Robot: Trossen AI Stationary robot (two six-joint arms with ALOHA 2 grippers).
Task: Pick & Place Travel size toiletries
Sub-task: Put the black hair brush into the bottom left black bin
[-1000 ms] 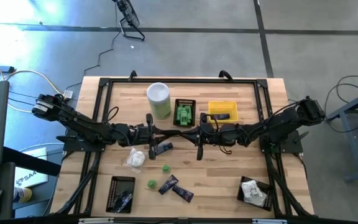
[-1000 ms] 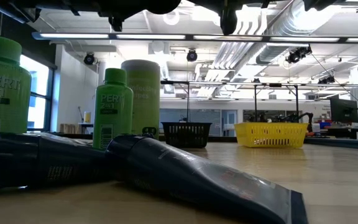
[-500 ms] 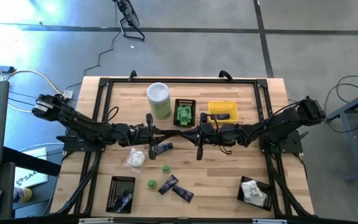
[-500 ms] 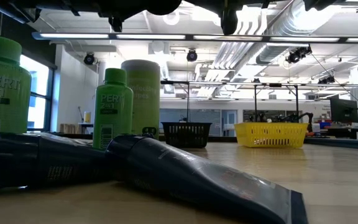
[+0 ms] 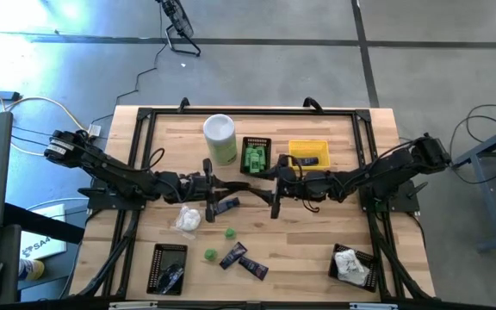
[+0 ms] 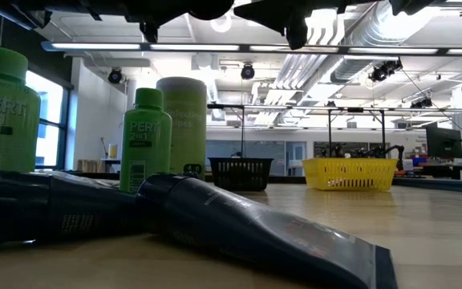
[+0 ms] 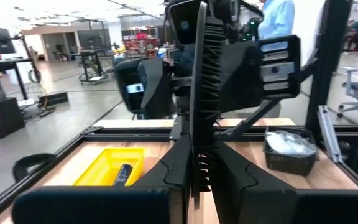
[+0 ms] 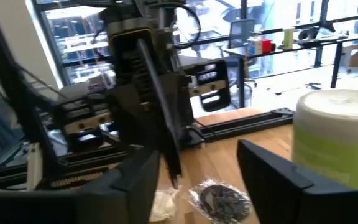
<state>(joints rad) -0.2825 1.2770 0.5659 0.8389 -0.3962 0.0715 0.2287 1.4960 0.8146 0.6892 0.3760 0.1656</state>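
both arms hover mid-table. left gripper nearly closed on a thin dark item; right gripper fingers apart, empty. navy tubes and green bottles lie loose near the front edge. likely just after a handover from right to left; next needs the left arm to carry the item off and put it down.

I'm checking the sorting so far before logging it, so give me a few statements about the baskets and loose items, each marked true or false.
1. The yellow basket holds a dark navy tube. True.
2. The black basket beside the white-and-green canister is filled with white packets. False: that black basket holds little green bottles.
3. Two little green bottles stand loose on the table near two dark navy tubes. True.
4. The black basket at the near right corner holds dark round pieces. False: it holds white soft packets.
5. Both claws hang above mid-table, the left claw and the right claw. True.
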